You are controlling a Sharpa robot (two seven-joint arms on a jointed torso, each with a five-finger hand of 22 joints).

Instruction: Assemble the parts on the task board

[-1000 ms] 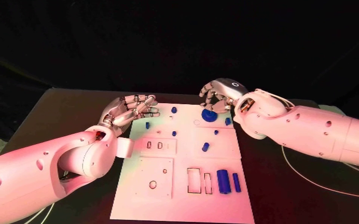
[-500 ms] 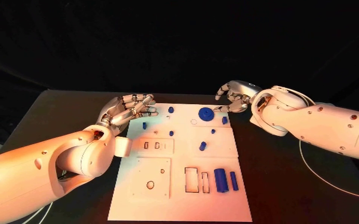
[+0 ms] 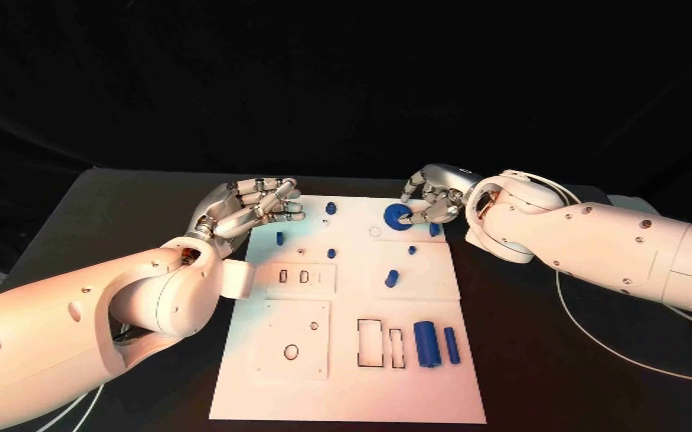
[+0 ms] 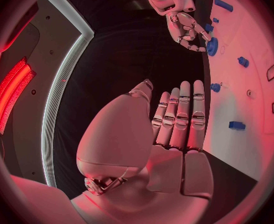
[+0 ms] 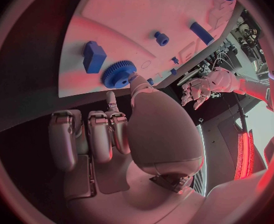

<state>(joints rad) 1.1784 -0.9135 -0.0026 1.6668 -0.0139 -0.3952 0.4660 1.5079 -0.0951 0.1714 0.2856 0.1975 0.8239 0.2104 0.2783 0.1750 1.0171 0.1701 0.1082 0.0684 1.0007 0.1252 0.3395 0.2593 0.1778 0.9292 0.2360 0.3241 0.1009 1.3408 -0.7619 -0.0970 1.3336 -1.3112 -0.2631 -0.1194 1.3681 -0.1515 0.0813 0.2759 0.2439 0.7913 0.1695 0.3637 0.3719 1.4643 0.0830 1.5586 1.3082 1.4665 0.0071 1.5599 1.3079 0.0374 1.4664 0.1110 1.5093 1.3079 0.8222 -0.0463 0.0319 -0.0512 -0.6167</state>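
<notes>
At the far edge of the task board (image 3: pixel 346 372), the blue gear (image 3: pixel 398 218) lies flat, and the right hand (image 3: pixel 433 197) reaches it from the far right side, fingertips touching its rim; whether they truly pinch it I cannot tell. Across the board from the gear, the left hand (image 3: pixel 248 208) hovers with fingers loosely apart, holding nothing. Nearer parts leave bare white board around the gear.
</notes>
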